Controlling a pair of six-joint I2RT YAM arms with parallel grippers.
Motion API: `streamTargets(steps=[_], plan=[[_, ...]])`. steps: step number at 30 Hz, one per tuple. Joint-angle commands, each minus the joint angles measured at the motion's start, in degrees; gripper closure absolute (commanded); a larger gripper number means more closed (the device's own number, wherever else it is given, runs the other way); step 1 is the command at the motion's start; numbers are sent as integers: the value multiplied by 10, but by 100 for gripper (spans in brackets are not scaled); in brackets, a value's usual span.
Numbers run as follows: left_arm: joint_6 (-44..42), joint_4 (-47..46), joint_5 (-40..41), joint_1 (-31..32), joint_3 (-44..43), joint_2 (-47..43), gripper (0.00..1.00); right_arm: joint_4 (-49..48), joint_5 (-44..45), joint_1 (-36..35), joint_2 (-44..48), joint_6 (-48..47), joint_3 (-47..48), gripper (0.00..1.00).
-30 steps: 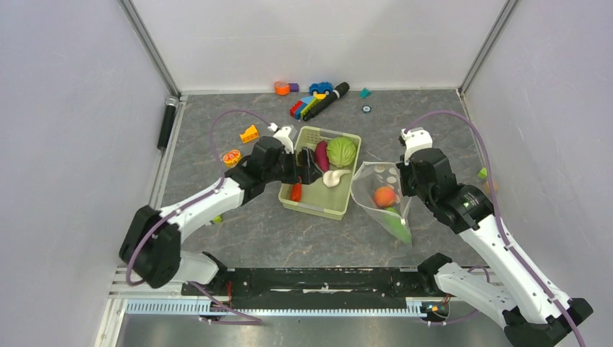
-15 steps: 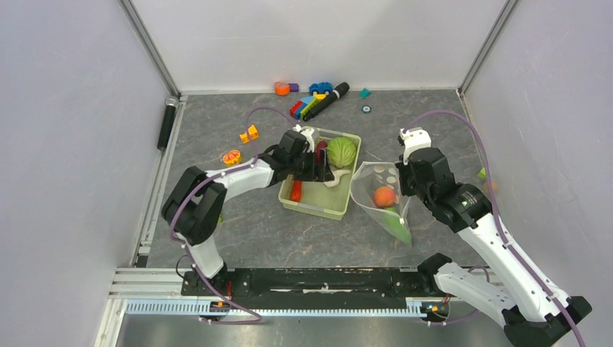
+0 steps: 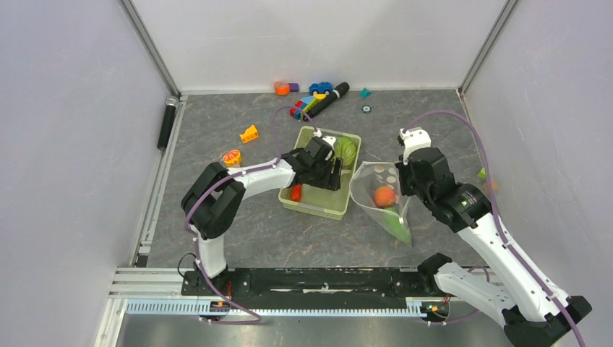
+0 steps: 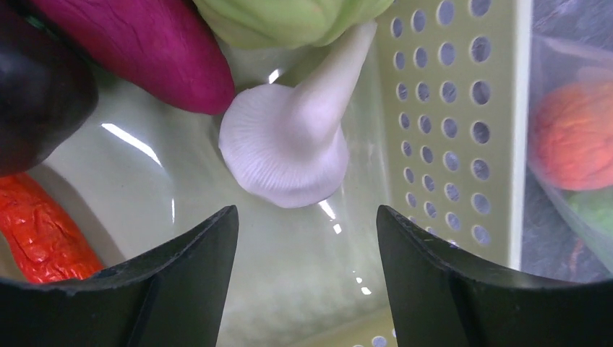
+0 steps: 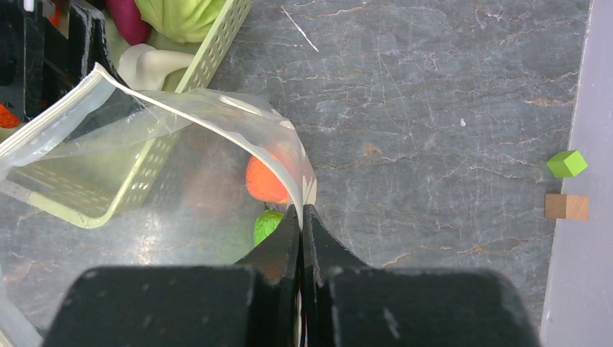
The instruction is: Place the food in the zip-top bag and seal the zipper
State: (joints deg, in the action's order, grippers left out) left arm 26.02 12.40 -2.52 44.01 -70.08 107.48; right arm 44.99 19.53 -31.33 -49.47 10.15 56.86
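The zip-top bag [image 5: 181, 166] lies on the table [image 5: 434, 108] just right of the basket [image 4: 448, 123]. The right gripper [image 5: 302, 213] has its jaws shut flat on the rim of the bag and lifts that edge, so the mouth gapes toward the basket. The zipper [image 5: 50, 123] runs along this raised rim, and its two strips stand apart, so it is plainly unsealed. Just past the closed jaws we see two pieces of food inside the plastic, the peach [image 5: 264, 181] and below it the cucumber [image 5: 267, 225].

The left gripper [image 4: 305, 217] is down in the basket with its jaws wide apart and nothing between them. The white piece [image 4: 296, 137] lies directly ahead of the gap. Around it are the eggplant [image 4: 137, 43], the cabbage [image 4: 289, 14], the dark maroon ball [image 4: 36, 94] and the carrot [image 4: 43, 224], all on the basket floor.

We judge the task to be under halfway, with two items bagged, five to move and the seal to follow. The pale spots at the far end of the bag in the top view may only be its print; we cannot tell.
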Motion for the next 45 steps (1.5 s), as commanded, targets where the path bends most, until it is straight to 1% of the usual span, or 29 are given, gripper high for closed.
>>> streamTargets(steps=[1,3,7,10,14,17,18,23,29,30,31,33,34,35,37,40,45], plan=[[-38,21,44,11,-25,16,25,-17,-3,1,-3,-7,-4,97],[-37,25,46,13,-33,24,30,-17,-3,2,-3,-7,-2,97],[-38,39,50,13,-47,37,48,-17,2,2,-1,-7,-6,97],[-37,38,51,15,-42,31,58,-18,3,2,2,-7,-7,97],[-38,37,47,16,-41,18,81,-18,5,2,4,-7,-7,96],[-38,32,39,16,-32,2,92,-18,7,1,6,-7,-6,96],[-38,31,38,16,-29,-6,97,-18,7,2,6,-7,-7,96],[-41,19,37,17,-2,-49,98,-18,8,2,10,-7,-7,96],[-45,-18,34,17,47,-107,98,-18,6,2,9,-7,-6,96],[-48,-20,37,17,49,-110,98,-18,5,2,8,-7,-7,96],[-48,-19,40,17,48,-109,90,-18,3,2,8,-7,-8,96],[-50,-14,46,17,39,-100,63,-18,-1,2,6,-7,-7,96],[-52,-11,45,17,31,-92,44,-18,-1,2,6,-7,-7,96],[-56,-10,44,17,24,-85,33,-18,0,2,4,-7,-7,96],[-66,-18,36,17,6,-67,21,-18,-3,2,3,-7,-6,96],[-91,-18,28,17,-27,-30,13,-18,-5,2,1,-7,-6,96],[-134,-8,41,17,-84,23,12,-18,-6,2,-3,-7,-5,95]])
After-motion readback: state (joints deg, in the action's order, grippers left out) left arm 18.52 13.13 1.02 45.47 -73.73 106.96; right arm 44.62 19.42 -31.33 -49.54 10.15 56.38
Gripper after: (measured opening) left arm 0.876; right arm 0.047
